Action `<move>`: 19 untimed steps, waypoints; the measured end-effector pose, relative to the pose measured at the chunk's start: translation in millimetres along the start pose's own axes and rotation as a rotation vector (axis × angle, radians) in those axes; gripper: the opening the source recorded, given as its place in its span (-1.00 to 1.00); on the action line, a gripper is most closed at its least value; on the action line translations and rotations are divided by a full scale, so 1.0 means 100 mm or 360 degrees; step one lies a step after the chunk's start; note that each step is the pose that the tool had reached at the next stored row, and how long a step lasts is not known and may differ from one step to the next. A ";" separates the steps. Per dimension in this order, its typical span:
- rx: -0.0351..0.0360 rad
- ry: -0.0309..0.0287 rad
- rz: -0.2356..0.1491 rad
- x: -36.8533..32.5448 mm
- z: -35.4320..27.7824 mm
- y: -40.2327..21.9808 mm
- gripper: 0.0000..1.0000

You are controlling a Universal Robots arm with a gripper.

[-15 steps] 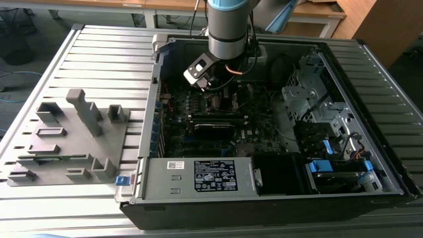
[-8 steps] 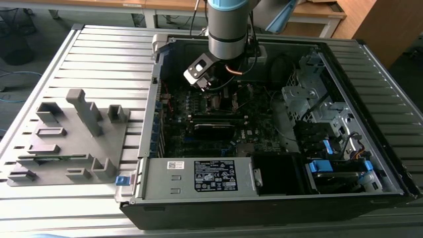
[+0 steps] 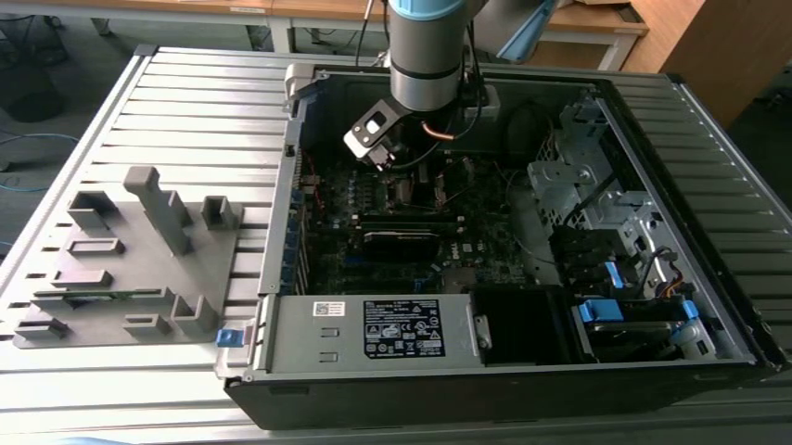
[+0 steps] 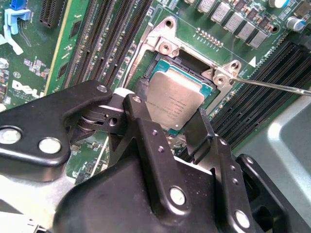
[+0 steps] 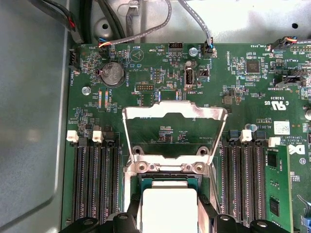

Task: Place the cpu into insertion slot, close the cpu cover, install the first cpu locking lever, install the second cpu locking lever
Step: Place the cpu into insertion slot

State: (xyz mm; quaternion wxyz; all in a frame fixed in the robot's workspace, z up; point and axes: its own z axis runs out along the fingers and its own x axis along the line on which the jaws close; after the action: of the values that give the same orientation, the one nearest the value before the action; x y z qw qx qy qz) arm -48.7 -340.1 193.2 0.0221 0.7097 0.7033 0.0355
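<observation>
Step one in hand: placing the cpu (image 4: 177, 92) into the insertion slot (image 4: 185, 61). The gripper (image 4: 171, 108) is clamping the chip by two opposite edges, jaws narrowed to chip width, nothing else held. The chip is sitting over the slot, mid motherboard (image 5: 146, 63) between the two memory slot banks. It is looking slightly tilted in the second wrist view, and I cannot tell if it is fully seated. The cpu cover (image 5: 138, 113) is standing open at the far side of the slot, not closed. One locking lever (image 4: 272, 85) is sticking out past the slot corner, unlatched. Judging: seating is calling for the chip going level and square to the slot rim, no forcing, with the fingers staying clear of the cover hinge.
</observation>
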 end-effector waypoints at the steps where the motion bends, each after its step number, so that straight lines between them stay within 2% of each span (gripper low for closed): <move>1: 0.0000 0.00000 0.0000 0.000 0.000 0.000 0.08; 5: 0.0000 0.00006 0.0000 0.001 0.002 0.000 0.11; 6: 0.0000 0.00004 0.0000 0.000 0.002 0.000 0.23; 12: 0.0000 -0.00001 0.0000 0.000 -0.004 0.000 0.23; 14: 0.0000 -0.00002 0.0000 0.000 -0.018 0.001 0.23; 19: 0.0000 0.00000 0.0000 0.002 -0.102 0.008 0.23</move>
State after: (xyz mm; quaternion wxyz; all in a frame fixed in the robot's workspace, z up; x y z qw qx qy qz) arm -48.7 -340.0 203.5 0.0221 0.7097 0.7033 0.0354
